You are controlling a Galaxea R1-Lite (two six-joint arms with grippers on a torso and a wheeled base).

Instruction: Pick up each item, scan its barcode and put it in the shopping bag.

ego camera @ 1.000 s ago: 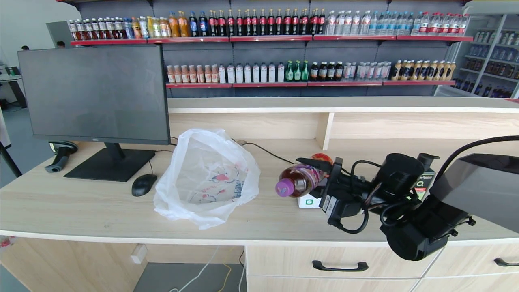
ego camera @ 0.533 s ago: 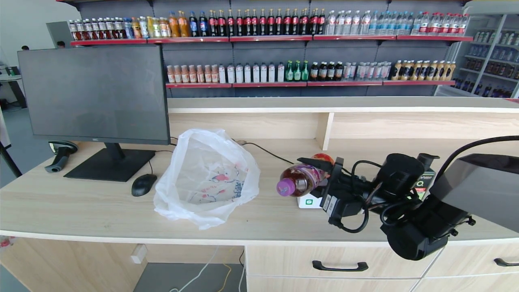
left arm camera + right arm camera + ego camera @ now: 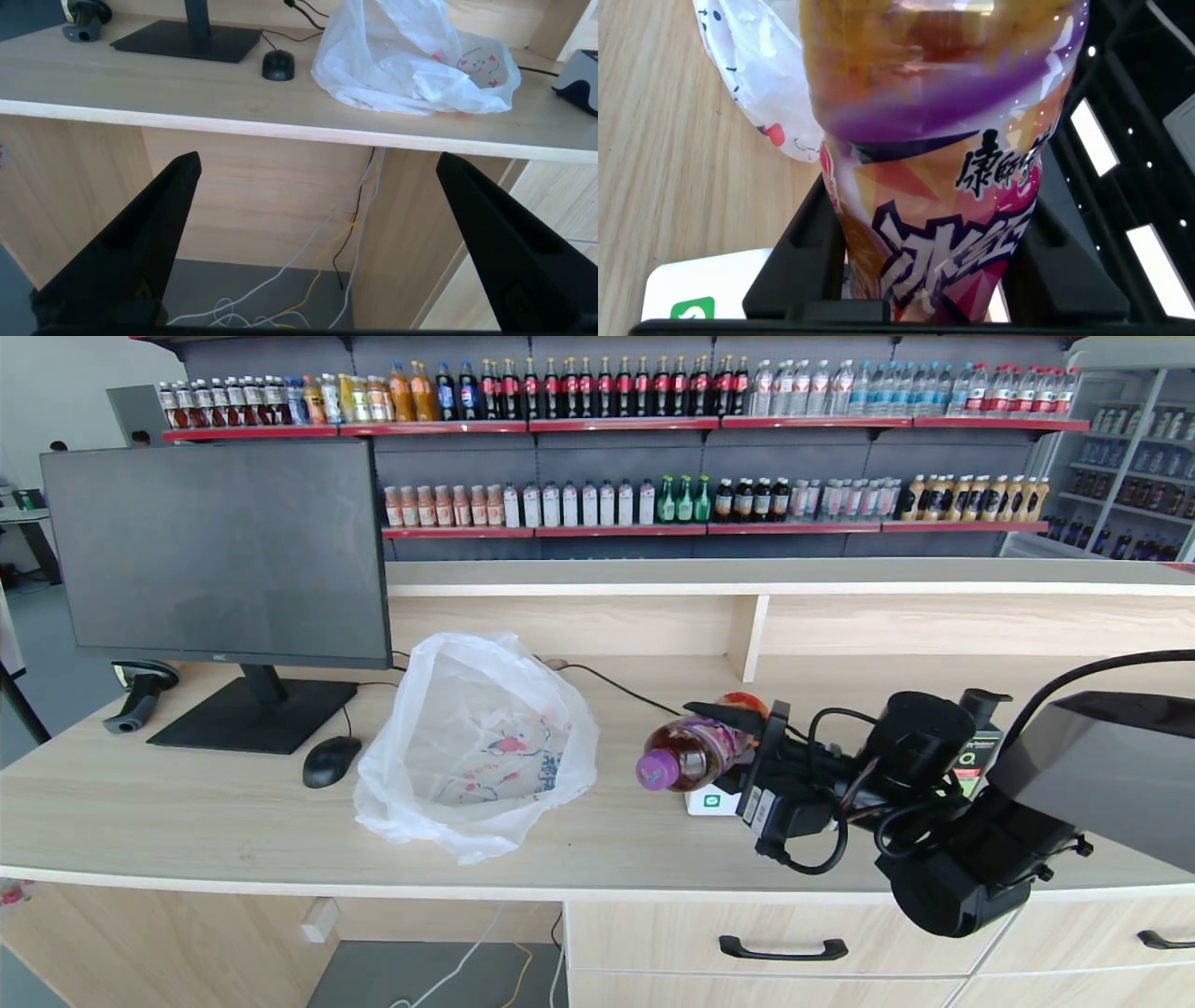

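A tea bottle (image 3: 691, 749) with a purple cap lies sideways in my right gripper (image 3: 717, 743), which is shut on its body just above a small white scanner box (image 3: 709, 800). The cap points toward the white plastic shopping bag (image 3: 476, 742), which lies open on the counter to the left. Up close, the right gripper (image 3: 934, 257) clamps the labelled bottle (image 3: 943, 140) from both sides, with the bag (image 3: 757, 84) and white box (image 3: 696, 289) beyond. My left gripper (image 3: 318, 173) hangs open below the counter edge, holding nothing.
A dark carton (image 3: 982, 747) stands behind my right arm. A monitor (image 3: 219, 551), mouse (image 3: 330, 761) and handheld scanner (image 3: 140, 695) occupy the counter's left. A raised wooden ledge (image 3: 794, 577) runs along the back.
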